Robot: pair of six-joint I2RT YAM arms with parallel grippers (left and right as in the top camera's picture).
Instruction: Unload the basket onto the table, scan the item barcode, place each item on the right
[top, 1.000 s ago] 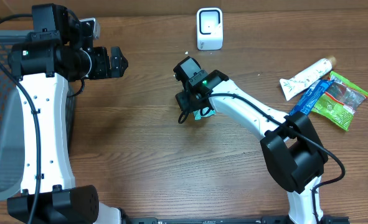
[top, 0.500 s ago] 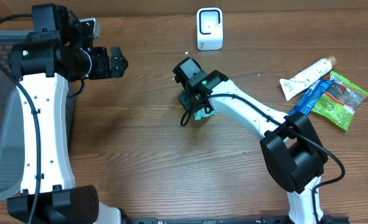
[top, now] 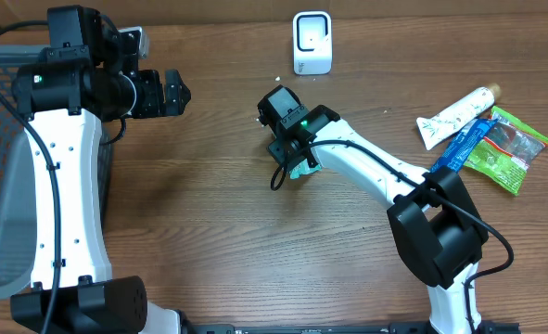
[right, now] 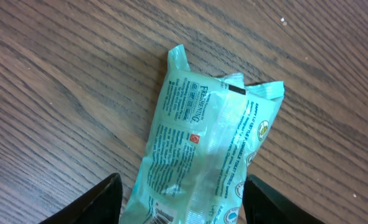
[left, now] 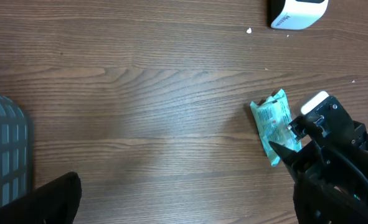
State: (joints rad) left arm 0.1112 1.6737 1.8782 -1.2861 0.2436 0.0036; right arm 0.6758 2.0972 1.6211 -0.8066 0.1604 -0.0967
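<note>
Well left of the scanner (top: 312, 42), the left gripper (top: 173, 93) hangs with jaws wide and empty, apparently parked clear. In front of the scanner, slightly left, the right gripper (right: 179, 202) straddles the teal packet (right: 202, 143) lying flat on the table (top: 209, 232), jaws apart without pinching it, seemingly placed for a grasp.

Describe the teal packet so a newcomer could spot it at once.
Start at the white scanner at the far edge of the table, come toward the middle, under the right hand. The teal packet lies flat there on its own, pale and crinkly; the other wrappers are heaped at the right edge.
</note>
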